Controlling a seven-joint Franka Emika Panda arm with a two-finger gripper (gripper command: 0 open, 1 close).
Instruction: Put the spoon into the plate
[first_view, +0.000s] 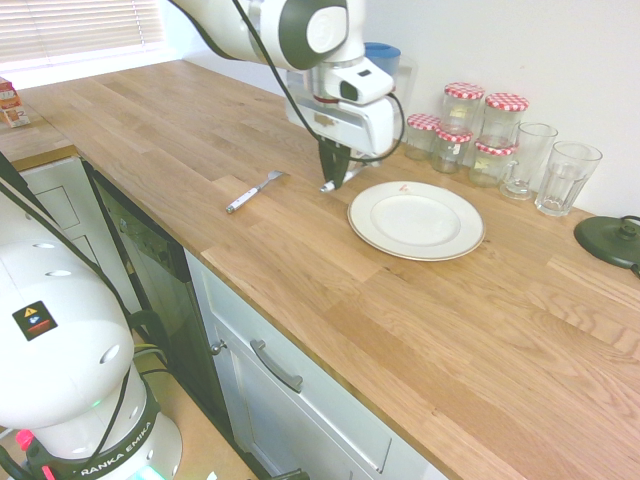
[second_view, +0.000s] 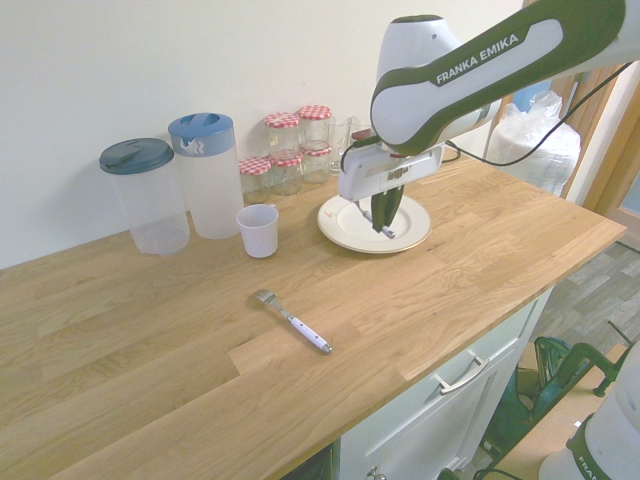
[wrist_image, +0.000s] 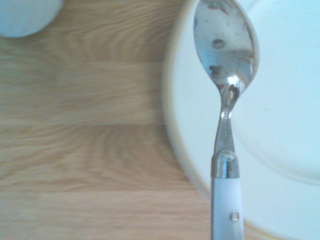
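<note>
My gripper (first_view: 330, 176) is shut on the spoon (first_view: 336, 181) and holds it in the air just over the near-left rim of the white plate (first_view: 415, 222). In the second exterior view the gripper (second_view: 382, 221) hangs over the plate (second_view: 345, 226), with the spoon (second_view: 391, 233) sticking out below the fingers. The wrist view shows the spoon (wrist_image: 227, 60) with its silver bowl above the plate (wrist_image: 285, 125) and its white handle crossing the rim.
A white-handled fork (first_view: 255, 190) lies on the wooden counter left of the plate. A white cup (second_view: 259, 230), two lidded pitchers (second_view: 208, 175), several red-lidded jars (first_view: 470, 125) and two glasses (first_view: 565, 175) stand along the wall. A dark round base (first_view: 610, 240) sits at far right.
</note>
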